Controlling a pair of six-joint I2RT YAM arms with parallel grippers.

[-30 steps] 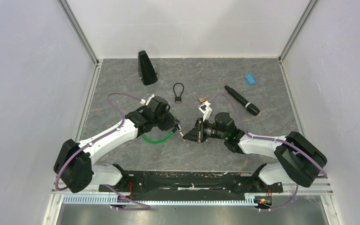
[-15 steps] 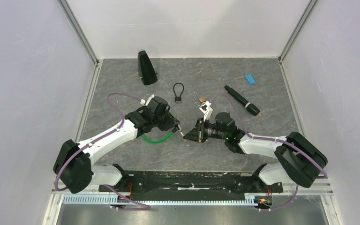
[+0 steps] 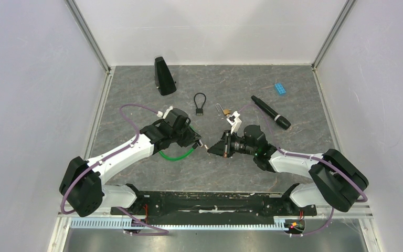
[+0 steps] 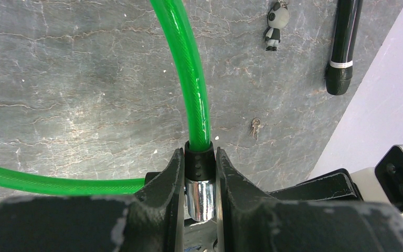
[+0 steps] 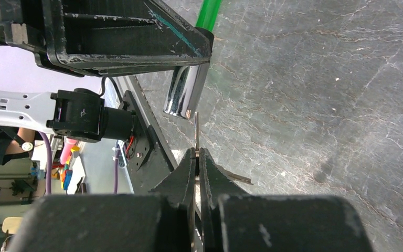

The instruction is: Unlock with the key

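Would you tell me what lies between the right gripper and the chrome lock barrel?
Only the key, clamped in the right gripper, tip by the chrome lock barrel, as the right wrist view shows.

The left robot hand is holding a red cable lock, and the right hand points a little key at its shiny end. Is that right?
Nearly. The cable lock is green, not red; the left wrist view shows it. The left gripper holds it, and the right gripper points the key at its shiny end.
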